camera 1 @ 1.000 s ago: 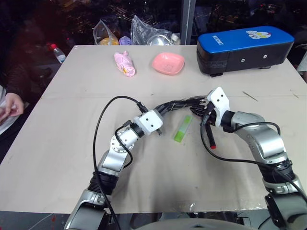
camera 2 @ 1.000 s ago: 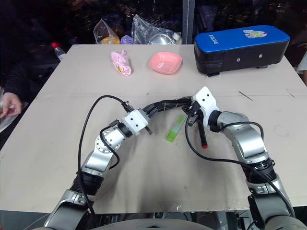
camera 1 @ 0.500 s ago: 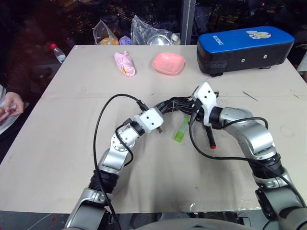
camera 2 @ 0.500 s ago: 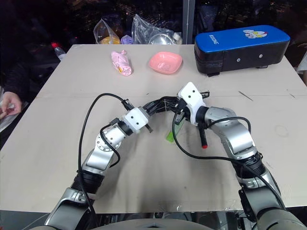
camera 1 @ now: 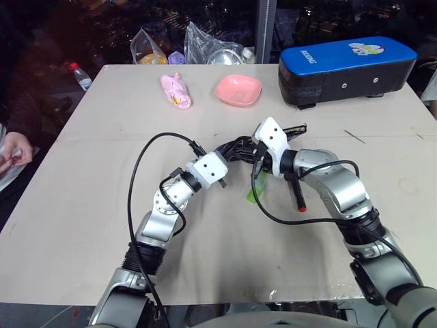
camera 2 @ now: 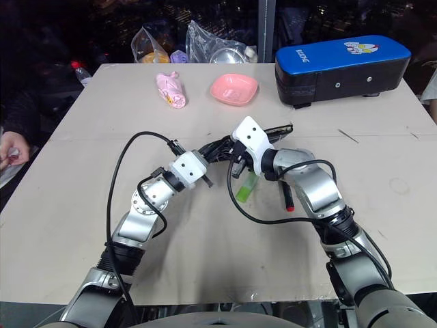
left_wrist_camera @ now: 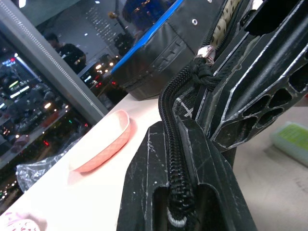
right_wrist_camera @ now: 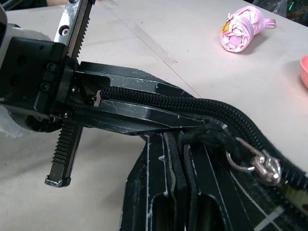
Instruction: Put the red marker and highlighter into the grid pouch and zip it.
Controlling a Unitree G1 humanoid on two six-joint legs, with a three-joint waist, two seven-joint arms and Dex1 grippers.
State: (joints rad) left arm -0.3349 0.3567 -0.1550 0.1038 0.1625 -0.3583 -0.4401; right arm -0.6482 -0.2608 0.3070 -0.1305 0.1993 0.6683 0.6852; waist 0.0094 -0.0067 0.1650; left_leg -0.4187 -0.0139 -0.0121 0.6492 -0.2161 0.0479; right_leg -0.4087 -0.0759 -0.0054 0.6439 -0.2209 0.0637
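Observation:
The grid pouch (camera 1: pixel 240 145) hangs just above the middle of the table, held between both grippers. My left gripper (camera 1: pixel 231 156) is shut on its zipper edge (left_wrist_camera: pixel 175 144). My right gripper (camera 1: pixel 255 156) is shut on the black cord of the zipper pull (right_wrist_camera: pixel 211 139), close against the left gripper's fingers (right_wrist_camera: pixel 130 108). The green highlighter (camera 1: pixel 253 195) lies on the table just below my right gripper, partly hidden by a cable. To its right, beside my right forearm, lies the red marker (camera 1: pixel 299 195).
A big blue-topped black case (camera 1: pixel 345 65) stands at the back right. A pink bowl (camera 1: pixel 239 89) and a pink bundle (camera 1: pixel 176 90) sit at the back, with plastic bags (camera 1: pixel 208 49) behind. A person's hand (camera 1: pixel 10 154) is at the left edge.
My right gripper has slid left along the pouch towards the left gripper, bringing the zipper pull with it. The left gripper, highlighter and marker have stayed in place.

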